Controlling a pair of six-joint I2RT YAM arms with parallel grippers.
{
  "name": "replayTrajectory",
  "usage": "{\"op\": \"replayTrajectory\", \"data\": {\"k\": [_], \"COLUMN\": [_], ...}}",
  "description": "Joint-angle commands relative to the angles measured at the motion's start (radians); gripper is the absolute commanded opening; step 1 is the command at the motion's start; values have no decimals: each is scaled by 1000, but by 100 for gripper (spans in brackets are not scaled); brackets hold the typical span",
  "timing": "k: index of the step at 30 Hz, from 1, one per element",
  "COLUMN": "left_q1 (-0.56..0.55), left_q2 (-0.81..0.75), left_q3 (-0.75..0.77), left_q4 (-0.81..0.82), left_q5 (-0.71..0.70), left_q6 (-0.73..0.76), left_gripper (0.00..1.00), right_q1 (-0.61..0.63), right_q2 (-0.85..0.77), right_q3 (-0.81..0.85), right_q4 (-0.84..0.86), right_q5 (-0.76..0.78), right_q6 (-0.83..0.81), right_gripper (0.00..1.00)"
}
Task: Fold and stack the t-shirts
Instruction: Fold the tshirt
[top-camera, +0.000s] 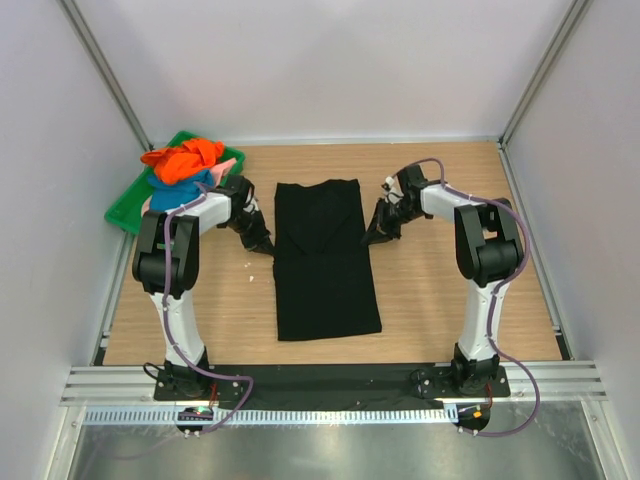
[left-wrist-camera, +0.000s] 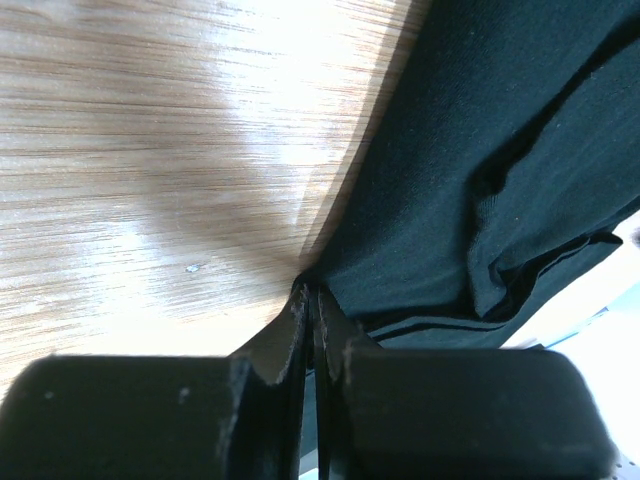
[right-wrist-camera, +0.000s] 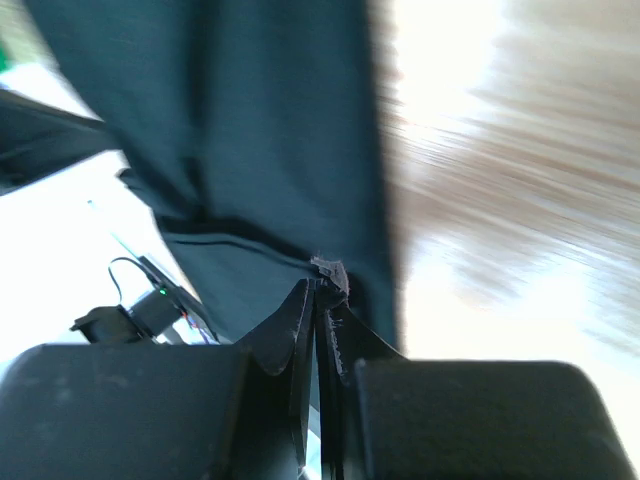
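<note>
Right now the black t-shirt lies at the middle of the table as one long strip, with its sides already turned in and its length running from 12 to 6 o'clock. The left gripper sits at the shirt's 9 o'clock edge and the right gripper at its 3 o'clock edge, both on the upper half. In my wrist views each pair of fingers is pressed together right on the hem. The right one shows a small nub of cloth between its tips. On the left the cloth runs straight into the tips, so I judge both are clamped on the shirt.

What worries me is how shallow those bites are. With so little hem in the jaws, a lift could let the cloth slide out on one side, and the strip would then swing and skew. Either pinch may also have caught only the top layer, in which case the turned-in sides would peel open as I raise it. If the two arms rise unevenly, the fold line will come out crooked. The left arm's elbow is also close to the heap at 10 o'clock, and a wide swing could knock it.

My count is one black shirt laid out. The heap shows three colours: orange t-shirt, blue t-shirt and pink t-shirt. I cannot tell whether more are buried in it. There is one green tray under them, plus two arms and two grippers.
</note>
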Motion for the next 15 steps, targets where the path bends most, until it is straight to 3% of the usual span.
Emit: {"op": "replayTrajectory", "data": {"k": [1, 7, 13, 15], "left_q1": [6, 6, 8, 8], "left_q2": [-6, 0, -32, -58], "left_q3": [13, 14, 25, 42], "left_q4": [23, 18, 6, -14], "left_q5": [-36, -38, -38, -35], "left_q6": [4, 2, -4, -8], "left_gripper": [5, 5, 6, 11], "right_q1": [-10, -10, -10, -10], "right_q2": [38, 99, 11, -19], "right_q3": [-53, 12, 74, 83], "right_q4": [22, -44, -119, -131], "right_q5": [18, 145, 176, 171], "right_q6": [1, -50, -71, -73], "right_gripper": [10, 10, 12, 14]}}
